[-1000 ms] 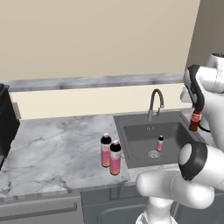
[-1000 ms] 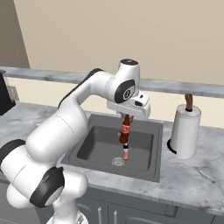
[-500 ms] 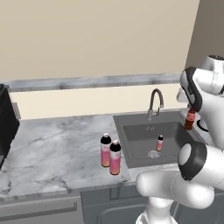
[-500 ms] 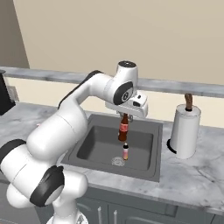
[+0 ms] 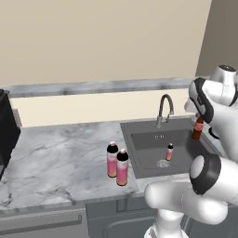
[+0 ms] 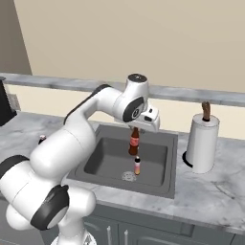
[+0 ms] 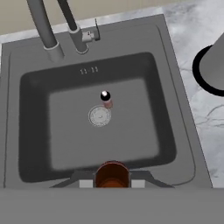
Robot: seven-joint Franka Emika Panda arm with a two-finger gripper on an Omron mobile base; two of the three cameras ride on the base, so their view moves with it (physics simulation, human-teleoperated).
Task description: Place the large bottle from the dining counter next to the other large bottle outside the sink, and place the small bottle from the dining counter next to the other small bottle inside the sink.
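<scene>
Gripper (image 6: 135, 129) clamped on neck of small brown cola bottle (image 6: 134, 142), suspended above sink (image 6: 162, 179) basin, in front of pale small bottle (image 6: 137, 165) standing beside drain (image 7: 99, 116). Risks, judged: descent striking and toppling pale bottle; early release letting cola bottle fall, roll away.

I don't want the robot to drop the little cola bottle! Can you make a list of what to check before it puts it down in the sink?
1. Gripper shut on the brown bottle: ok.
2. Brown bottle hanging upright: ok.
3. Brown bottle over the sink, not the counter: ok.
4. Pale little bottle standing by the drain as the spot to aim beside: ok.
5. Bare sink floor beside the pale bottle: ok.
6. Brown bottle already touching the sink floor: not ok, it hangs above it.
</scene>
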